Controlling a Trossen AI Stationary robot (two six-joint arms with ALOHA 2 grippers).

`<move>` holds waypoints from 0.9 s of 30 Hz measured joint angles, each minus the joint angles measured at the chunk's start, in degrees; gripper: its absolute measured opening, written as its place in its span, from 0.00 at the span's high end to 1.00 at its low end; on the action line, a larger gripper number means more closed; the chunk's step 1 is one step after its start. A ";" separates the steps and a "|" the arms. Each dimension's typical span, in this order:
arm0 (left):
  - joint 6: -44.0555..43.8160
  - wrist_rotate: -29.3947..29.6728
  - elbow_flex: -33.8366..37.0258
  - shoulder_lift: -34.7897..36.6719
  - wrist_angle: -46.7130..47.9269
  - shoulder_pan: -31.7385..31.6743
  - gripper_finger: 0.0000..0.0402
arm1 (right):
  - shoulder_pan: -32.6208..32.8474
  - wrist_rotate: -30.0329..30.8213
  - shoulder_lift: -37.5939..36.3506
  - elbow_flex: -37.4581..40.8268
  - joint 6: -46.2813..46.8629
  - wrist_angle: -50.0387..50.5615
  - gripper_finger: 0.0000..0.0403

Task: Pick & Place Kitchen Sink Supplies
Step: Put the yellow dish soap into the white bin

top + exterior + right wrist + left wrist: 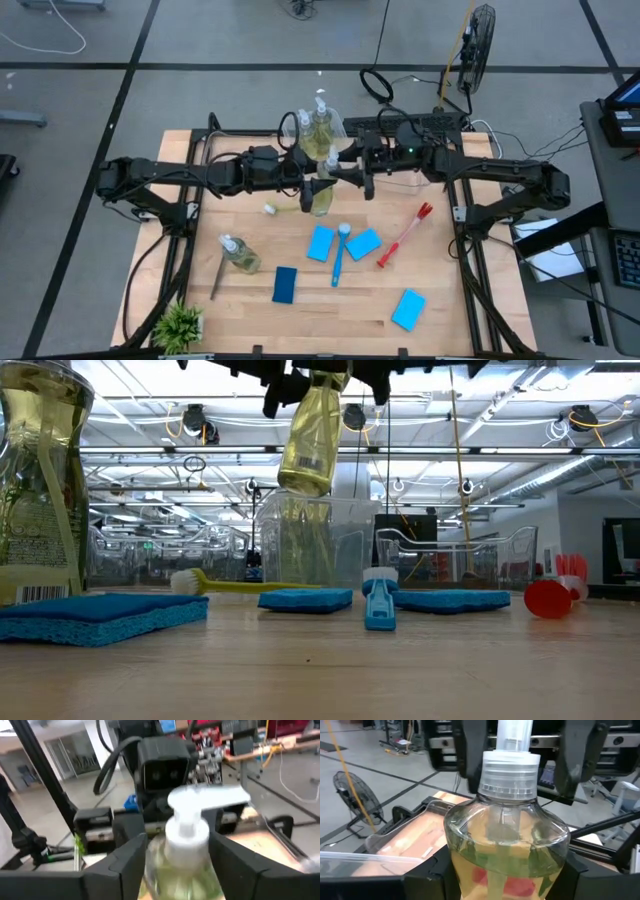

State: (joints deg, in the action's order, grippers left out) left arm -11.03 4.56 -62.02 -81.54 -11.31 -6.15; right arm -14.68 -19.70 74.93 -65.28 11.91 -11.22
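A clear bottle (320, 198) of yellow-green liquid with a white pump top hangs above the table's middle, between my two arms. My left gripper (306, 186) comes from the left and is shut on it. My right gripper (177, 855) comes from the right and is open; its fingers (575, 755) stand on either side of the bottle's cap and pump (207, 800). Two more bottles (318, 130) stand in a clear bin (320, 540) at the far side. Another bottle (240, 255) stands on the table at the left. My left gripper pinches the bottle's upper body (455, 865), just under its shoulder, between its two fingers (427, 880). The fingers come level from the table's left. The bottle hangs clear of the table, pump end up and slightly tilted (310, 440).
Blue sponges (320, 243) (362, 243) (285, 285) (408, 310), a blue brush (340, 255), a red brush (405, 235) and a dark brush (218, 275) lie on the near half of the table. A second clear bin (455, 560) stands far right. A potted plant (180, 325) sits at the near left corner.
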 joint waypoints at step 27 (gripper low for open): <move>8.84 8.29 -0.13 -0.41 -17.09 -10.97 0.50 | 0.04 12.41 -15.56 0.15 -7.10 28.80 0.43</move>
State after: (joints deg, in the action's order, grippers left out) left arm -2.18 12.86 -62.15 -81.95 -28.40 -17.12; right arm -14.63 -7.29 59.37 -65.12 4.82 17.58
